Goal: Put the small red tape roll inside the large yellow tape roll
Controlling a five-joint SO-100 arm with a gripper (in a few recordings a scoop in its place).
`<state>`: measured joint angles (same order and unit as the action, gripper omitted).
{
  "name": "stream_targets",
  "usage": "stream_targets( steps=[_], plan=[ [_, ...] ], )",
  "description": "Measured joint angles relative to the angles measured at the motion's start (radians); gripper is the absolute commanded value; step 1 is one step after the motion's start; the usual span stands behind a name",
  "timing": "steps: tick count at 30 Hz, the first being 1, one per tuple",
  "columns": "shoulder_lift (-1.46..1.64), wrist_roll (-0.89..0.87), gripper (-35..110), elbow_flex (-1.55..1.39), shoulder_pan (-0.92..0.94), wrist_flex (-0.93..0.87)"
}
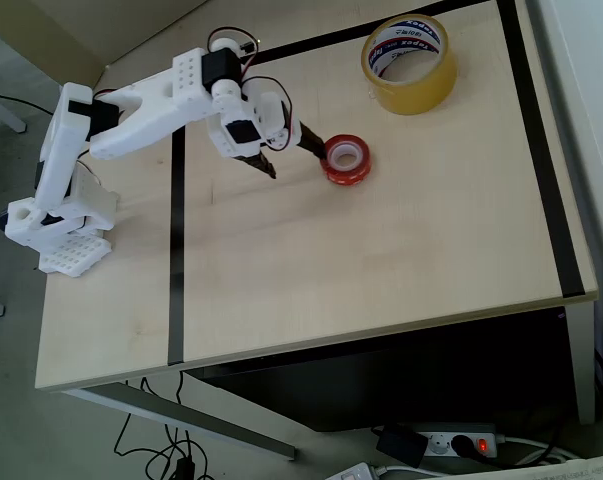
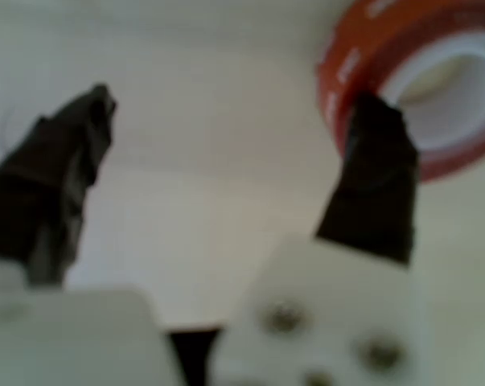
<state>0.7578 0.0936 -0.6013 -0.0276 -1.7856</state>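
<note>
The small red tape roll (image 1: 347, 174) lies flat on the light wooden table, a little right of the table's middle in the overhead view. My gripper (image 1: 293, 158) is open just left of it. One dark finger's tip rests at the roll's left rim; the other finger (image 1: 269, 168) points at bare table. In the wrist view the red tape roll (image 2: 344, 64) sits at the upper right, with the right fingertip (image 2: 376, 129) overlapping its rim, and my gripper (image 2: 238, 100) has only bare table between its fingers. The large yellow tape roll (image 1: 418, 92) stands flat at the table's far right corner.
Black tape lines (image 1: 176, 250) cross the table top (image 1: 381, 270). The arm's white base (image 1: 61, 225) is at the table's left edge. The table's front edge runs along the bottom, with a power strip (image 1: 451, 443) and cables on the floor below.
</note>
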Motion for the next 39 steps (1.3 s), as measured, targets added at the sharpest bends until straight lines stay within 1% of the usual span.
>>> stream_targets(
  steps=[12,18,26,39],
  plan=[
    [0.000,0.000,31,0.023,-0.005,0.000],
    [-0.008,0.002,31,0.092,-0.005,-0.008],
    [-0.117,0.002,31,0.213,-0.002,-0.011],
    [-0.213,0.002,31,0.282,0.002,-0.011]
  ],
)
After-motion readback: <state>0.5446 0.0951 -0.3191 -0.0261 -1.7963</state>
